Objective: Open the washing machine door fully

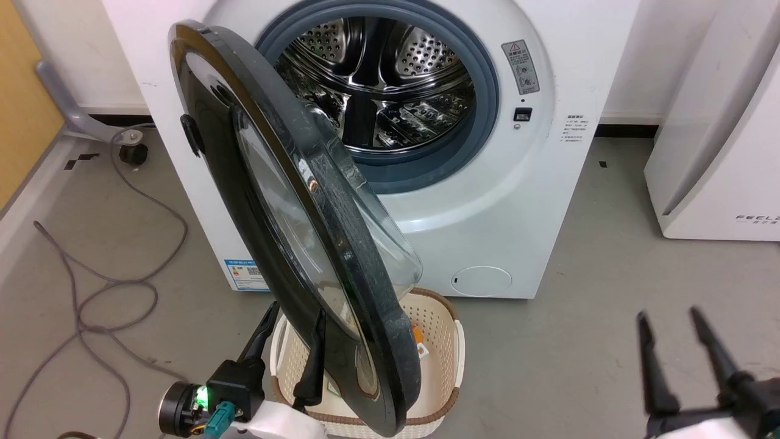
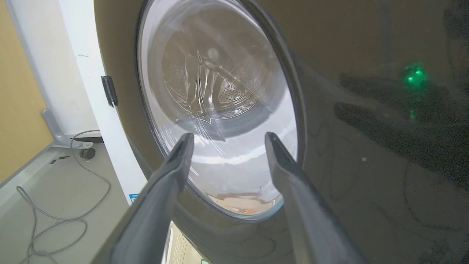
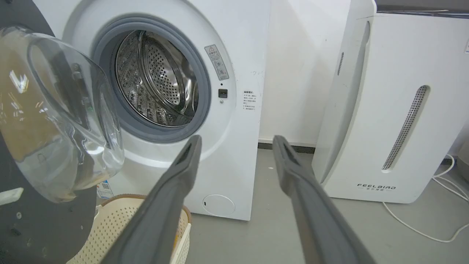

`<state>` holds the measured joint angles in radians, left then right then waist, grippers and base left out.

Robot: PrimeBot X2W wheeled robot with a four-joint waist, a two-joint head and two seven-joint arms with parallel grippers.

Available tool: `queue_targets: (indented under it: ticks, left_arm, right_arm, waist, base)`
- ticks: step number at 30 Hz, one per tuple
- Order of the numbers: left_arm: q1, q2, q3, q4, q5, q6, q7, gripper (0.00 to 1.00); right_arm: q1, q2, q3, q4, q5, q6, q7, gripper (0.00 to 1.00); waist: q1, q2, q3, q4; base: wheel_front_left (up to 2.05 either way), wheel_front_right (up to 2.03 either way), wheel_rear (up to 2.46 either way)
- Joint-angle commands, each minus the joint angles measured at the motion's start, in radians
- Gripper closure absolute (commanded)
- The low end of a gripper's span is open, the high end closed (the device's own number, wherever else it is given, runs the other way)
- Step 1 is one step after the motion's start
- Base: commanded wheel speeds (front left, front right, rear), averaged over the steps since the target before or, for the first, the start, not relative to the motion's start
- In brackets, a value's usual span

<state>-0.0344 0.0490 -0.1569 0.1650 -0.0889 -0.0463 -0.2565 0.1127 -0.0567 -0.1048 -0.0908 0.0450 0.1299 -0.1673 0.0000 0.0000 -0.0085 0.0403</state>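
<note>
Roughly halfway, I judge: washing machine door (image 1: 317, 231) juts toward 7 o'clock; left tool (image 2: 229, 135), right tool (image 1: 668, 311) both spread empty.

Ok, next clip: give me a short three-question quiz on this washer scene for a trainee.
1. True or false: the washing machine door is latched shut.
2. What stands on the floor below the door's lower edge? A) basket B) bucket C) stool
3. Fill in: the left gripper has its fingers ___ (open or shut).
Key: 1 false; 2 A; 3 open.
</note>
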Motion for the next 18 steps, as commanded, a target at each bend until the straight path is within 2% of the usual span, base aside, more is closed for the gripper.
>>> queue_targets:
  ticks: [1,14,15,16,17,18]
  left_arm:
    - [0.016,0.001,0.0,0.002,0.002,0.001,-0.005,0.0]
    - [0.026,0.001,0.017,0.007,-0.009,0.015,-0.005,0.0]
    - [0.027,0.001,0.018,0.009,-0.011,0.016,-0.005,0.27]
    - [0.028,0.001,0.018,0.011,-0.013,0.016,-0.005,0.82]
    - [0.029,0.001,0.017,0.015,-0.015,0.015,-0.005,1.0]
    - [0.03,0.001,0.017,0.019,-0.017,0.014,-0.005,1.0]
  right_arm:
    - [0.027,0.006,0.007,-0.001,0.001,0.001,0.006,0.0]
    - [0.049,0.006,0.005,0.064,0.048,0.001,-0.001,0.0]
    - [0.048,0.006,0.005,0.066,0.05,0.001,-0.001,0.0]
    - [0.048,0.006,0.006,0.068,0.051,0.001,-0.001,0.0]
    - [0.047,0.006,0.006,0.069,0.052,0.001,-0.001,0.0]
    - [0.047,0.006,0.007,0.07,0.054,0.001,-0.001,0.0]
  waist:
    - [0.0,0.0,0.0,0.0]
    - [0.0,0.0,-0.003,0.001]
    - [0.0,0.0,-0.004,0.001]
    - [0.0,0.0,-0.004,0.001]
    - [0.0,0.0,-0.005,0.001]
    - [0.0,0.0,-0.005,0.001]
  base:
    - [0.0,0.0,0.0]
    - [0.0,0.0,0.0]
    - [0.0,0.0,0.0]
    - [0.0,0.0,0.0]
    - [0.0,0.0,0.0]
    - [0.0,0.0,0.0]
